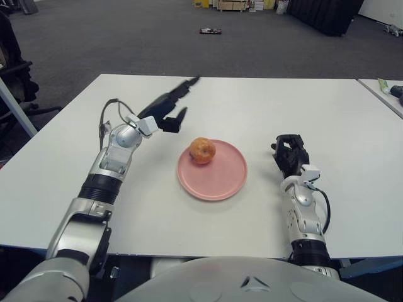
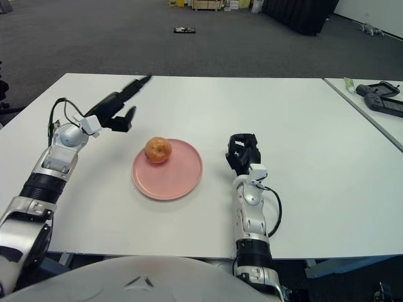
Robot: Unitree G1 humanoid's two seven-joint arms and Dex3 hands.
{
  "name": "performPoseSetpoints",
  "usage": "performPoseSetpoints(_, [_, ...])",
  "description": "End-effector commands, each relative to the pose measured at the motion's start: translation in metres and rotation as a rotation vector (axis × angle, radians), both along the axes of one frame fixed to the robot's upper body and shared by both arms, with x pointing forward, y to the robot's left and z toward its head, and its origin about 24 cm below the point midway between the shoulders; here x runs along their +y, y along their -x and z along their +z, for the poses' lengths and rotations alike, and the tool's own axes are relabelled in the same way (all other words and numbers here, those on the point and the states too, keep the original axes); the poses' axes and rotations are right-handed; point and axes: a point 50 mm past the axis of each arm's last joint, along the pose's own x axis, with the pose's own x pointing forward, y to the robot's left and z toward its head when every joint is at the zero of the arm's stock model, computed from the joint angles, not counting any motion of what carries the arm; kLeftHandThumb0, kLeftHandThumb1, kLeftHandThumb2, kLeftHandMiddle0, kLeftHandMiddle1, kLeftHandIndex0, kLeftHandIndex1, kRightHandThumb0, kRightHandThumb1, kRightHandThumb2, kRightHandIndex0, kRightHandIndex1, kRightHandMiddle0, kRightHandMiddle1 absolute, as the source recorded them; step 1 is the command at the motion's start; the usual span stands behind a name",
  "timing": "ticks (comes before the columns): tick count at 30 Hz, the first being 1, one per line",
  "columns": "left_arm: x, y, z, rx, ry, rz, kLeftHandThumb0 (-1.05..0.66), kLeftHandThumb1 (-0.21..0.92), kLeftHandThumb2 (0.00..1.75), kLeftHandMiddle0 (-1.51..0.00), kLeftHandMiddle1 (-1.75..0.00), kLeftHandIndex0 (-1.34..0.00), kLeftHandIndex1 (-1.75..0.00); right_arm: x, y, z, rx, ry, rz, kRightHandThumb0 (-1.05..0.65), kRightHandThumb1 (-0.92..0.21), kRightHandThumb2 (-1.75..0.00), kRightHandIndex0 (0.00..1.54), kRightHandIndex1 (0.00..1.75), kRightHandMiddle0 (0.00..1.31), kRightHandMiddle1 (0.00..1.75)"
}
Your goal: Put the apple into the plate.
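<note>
A: Apple [image 1: 202, 151] sits on the plate [image 1: 220, 182], at its far-left part, near the rim. Upright as far as one can tell; reddish-yellow skin, nothing touching it.

B: Plate position?

A: Pink, round, flat on the white table [image 1: 252, 100], roughly centre, between the two arms. Only the apple is on it.

B: Left hand?

A: Left hand [image 1: 169, 107] is raised over the table, to the left of the plate and farther back, well apart from the apple. Fingers extended and spread, pointing away from the robot toward the far edge; thumb hangs down below them. It holds nothing. Forearm runs back toward the near-left, a cable looping at the wrist.

B: Right hand?

A: Right hand [image 1: 290, 156] shows to the right of the plate, near its rim but apart from it. Black fingers are curled inward, empty. Whether it touches the tabletop, cannot tell from either view.

B: Anything else in frame?

A: A second table [image 2: 378, 104] at the right edge carries a dark device [image 2: 380, 92] and a small greenish item [image 2: 349, 84]; too small to identify. Grey carpet beyond, with a small dark object [image 1: 209, 30] lying on the floor.
</note>
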Motion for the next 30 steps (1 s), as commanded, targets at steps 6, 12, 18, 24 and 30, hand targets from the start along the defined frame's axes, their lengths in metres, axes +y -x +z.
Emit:
performPoseSetpoints(6, [0.008,0.002,-0.018,0.003,0.296,0.201,-0.85,0.92,1.2,-0.01,-1.0,0.0,-1.2,0.002,-0.017,0.015,-0.064,0.02,0.012,-0.35,-0.89,-0.58,0.41,1.42,0.21,1.75])
performPoseSetpoints(12, [0.007,0.009,-0.03,0.074,0.499,0.278,-0.74,0.92,1.12,-0.08,-1.16,0.0,-1.45,0.002,-0.025,0.021,-0.089,0.011,0.016,-0.35,-0.88,-0.58,0.42,1.42,0.21,1.75])
performPoseSetpoints(18, [0.005,0.011,-0.039,0.138,0.573,0.326,-0.66,0.92,1.05,-0.14,-1.26,0.0,-1.58,0.004,-0.032,0.026,-0.102,0.003,0.007,-0.35,-0.88,-0.59,0.45,1.42,0.22,1.75])
performPoseSetpoints(24, [0.002,0.015,-0.053,0.185,0.607,0.377,-0.6,0.92,1.04,-0.2,-1.35,0.0,-1.7,0.005,-0.035,0.028,-0.105,0.015,0.006,-0.35,-0.88,-0.58,0.45,1.41,0.22,1.75])
performPoseSetpoints(30, [0.005,0.017,-0.067,0.229,0.632,0.433,-0.58,0.92,1.04,-0.23,-1.42,0.0,-1.74,0.005,-0.034,0.025,-0.091,0.031,0.014,-0.35,-0.89,-0.57,0.45,1.42,0.21,1.75])
